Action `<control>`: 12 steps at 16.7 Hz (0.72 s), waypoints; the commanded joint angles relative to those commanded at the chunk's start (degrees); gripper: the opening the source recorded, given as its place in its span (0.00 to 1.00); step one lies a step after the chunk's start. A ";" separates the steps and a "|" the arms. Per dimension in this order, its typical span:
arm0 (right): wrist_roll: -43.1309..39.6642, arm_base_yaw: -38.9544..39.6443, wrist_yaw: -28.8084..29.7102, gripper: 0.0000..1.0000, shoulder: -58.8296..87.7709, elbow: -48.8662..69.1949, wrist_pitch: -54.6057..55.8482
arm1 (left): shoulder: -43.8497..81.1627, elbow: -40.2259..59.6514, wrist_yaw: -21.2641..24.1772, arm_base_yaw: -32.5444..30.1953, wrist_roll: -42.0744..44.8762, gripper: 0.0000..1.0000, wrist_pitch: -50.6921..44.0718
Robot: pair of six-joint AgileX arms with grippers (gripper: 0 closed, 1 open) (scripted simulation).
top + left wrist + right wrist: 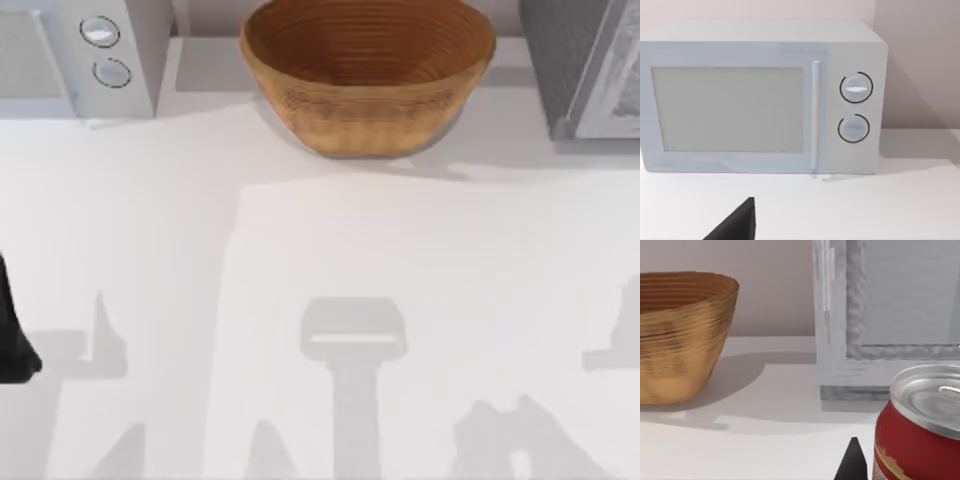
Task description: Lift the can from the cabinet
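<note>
White tabletop point(320, 300) runs smooth and bare from edge to edge, marked with soft grey shadows along its near side, and it ends at a pale pinkish wall point(770, 285) behind.

One microwave point(75, 55) stands at the table's far left corner; the left wrist view shows its door shut, with a vertical handle and two round dials point(856, 88) stacked beside it. One woven wooden bowl point(368, 70) sits at the far middle, well apart from the microwave. One grey cabinet point(590, 65) occupies the far right corner, its framed door point(900, 305) facing the right wrist camera.

One red can point(920, 435) with a silver top is upright close to the right wrist camera, in front of the cabinet rather than inside it, with the bowl off to its side.

Left gripper point(12, 345) is a dark shape at the table's left edge. A dark fingertip point(737, 225) shows before the microwave, and whether those fingers are apart or together I cannot tell. On the right arm, one dark fingertip point(852, 462) stands just beside the can; whether the fingers grasp it I cannot tell.
</note>
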 joint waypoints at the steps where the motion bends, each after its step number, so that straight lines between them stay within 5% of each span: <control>1: 0.34 -1.06 -2.11 0.00 3.82 0.71 1.87 | 0.00 0.00 0.00 0.00 0.00 1.00 0.00; 12: 2.65 -12.90 -23.86 0.00 40.02 9.00 22.24 | 0.00 0.00 0.00 0.00 0.00 1.00 0.00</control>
